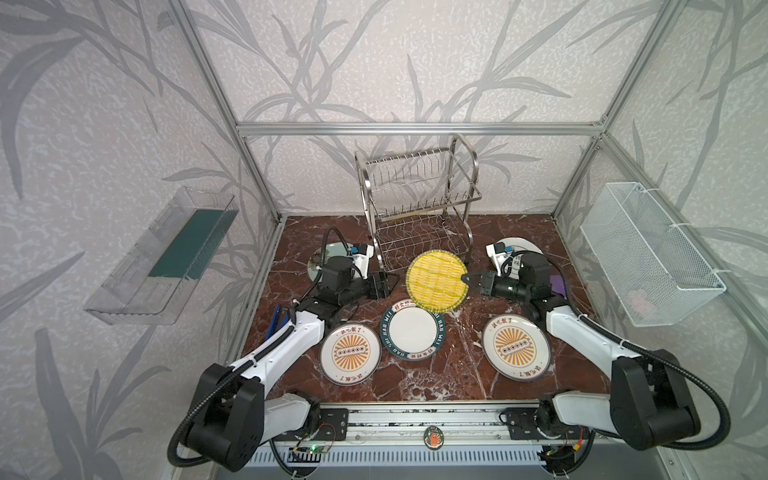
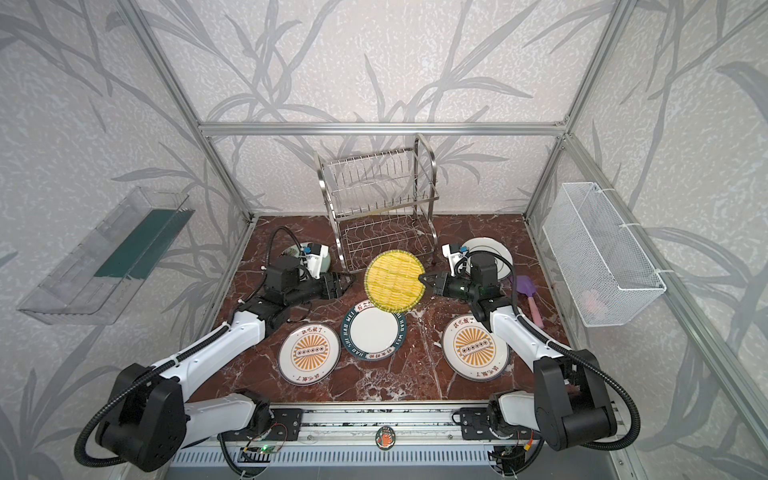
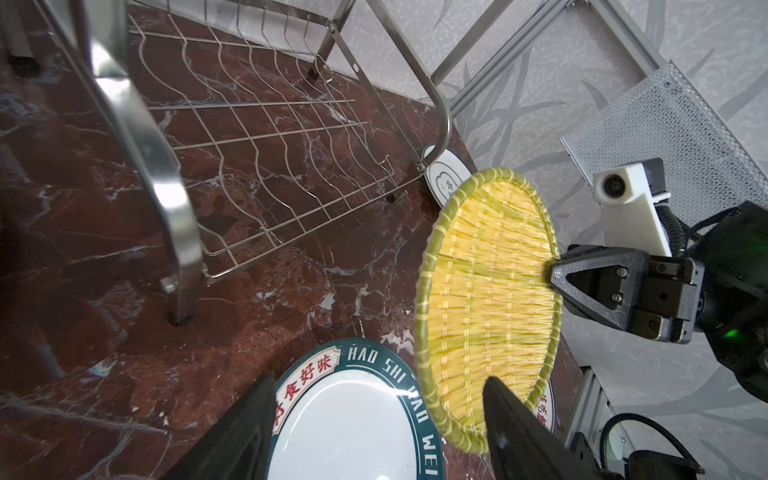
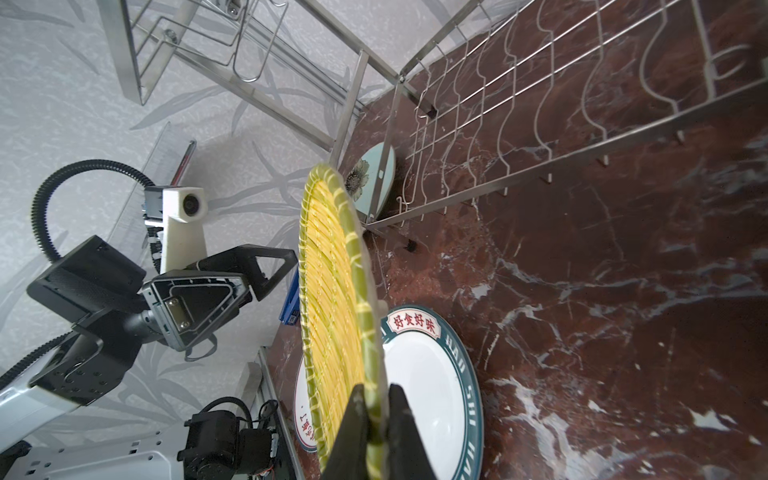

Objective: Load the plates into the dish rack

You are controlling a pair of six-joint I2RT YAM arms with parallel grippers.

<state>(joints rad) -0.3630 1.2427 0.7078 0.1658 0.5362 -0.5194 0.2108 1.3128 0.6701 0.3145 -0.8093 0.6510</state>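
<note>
My right gripper (image 1: 467, 277) (image 4: 378, 390) is shut on the rim of the yellow ribbed plate (image 1: 434, 280) (image 3: 490, 299), which hangs tilted above the table in front of the dish rack (image 1: 415, 199) (image 2: 376, 195). Close to the plate's opposite rim my left gripper (image 1: 384, 284) (image 3: 378, 382) stands open; I cannot tell if it touches. Flat on the table lie the green-rimmed plate (image 1: 412, 330) and two sunburst plates (image 1: 350, 352) (image 1: 516, 346). The arms partly hide the celadon flower plate (image 1: 332, 249) (image 4: 374, 178) and the white outline-motif plate (image 1: 525, 245). The rack holds nothing.
A white mesh basket (image 1: 648, 253) hangs on the right wall and a clear plastic tray (image 1: 162, 253) on the left wall. A purple spatula (image 2: 525, 299) lies at the table's right, a blue object (image 1: 276, 326) at its left edge. Aluminium frame posts ring the table.
</note>
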